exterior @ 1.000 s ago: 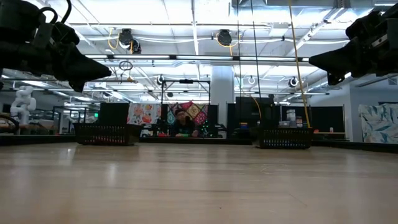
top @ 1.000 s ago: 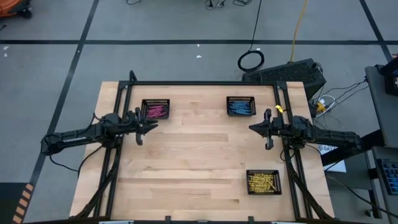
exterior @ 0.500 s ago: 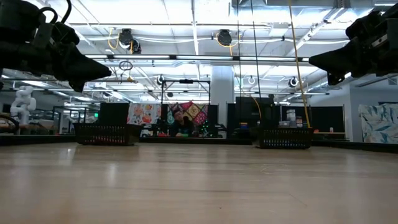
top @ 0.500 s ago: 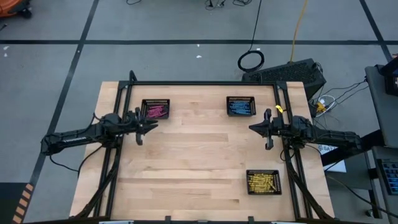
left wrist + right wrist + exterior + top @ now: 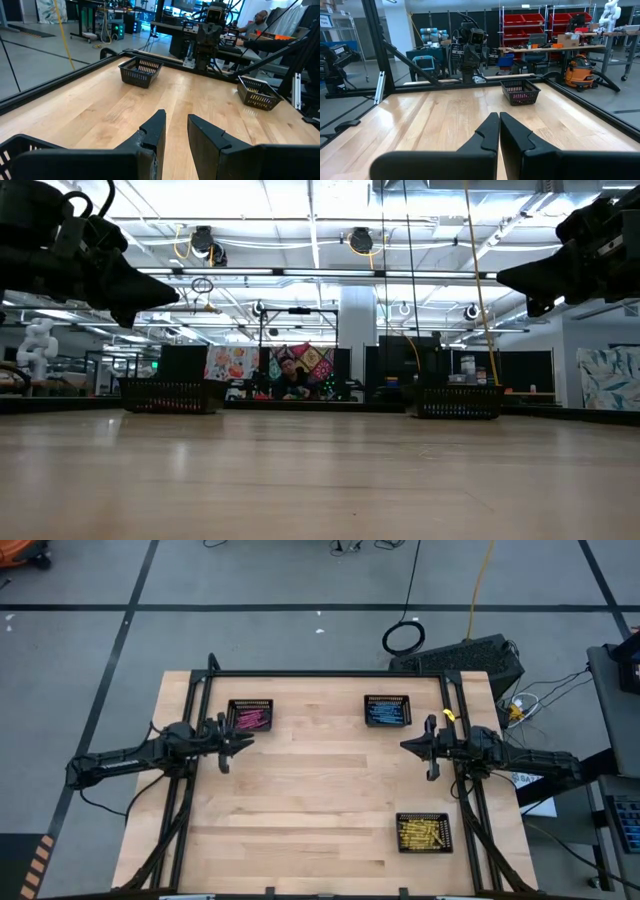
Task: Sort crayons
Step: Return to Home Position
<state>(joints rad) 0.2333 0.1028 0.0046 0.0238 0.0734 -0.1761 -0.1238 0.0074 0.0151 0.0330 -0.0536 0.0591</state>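
Neatly sorted on the table: pink crayons in the back-left basket, blue crayons in the back-right basket, yellow crayons in the front-right basket. Left gripper raised off the wood just beside the back-left basket, fingers a narrow slit apart, empty; right gripper facing it across the table, between the two right-hand baskets, fingers pressed together, holding nothing
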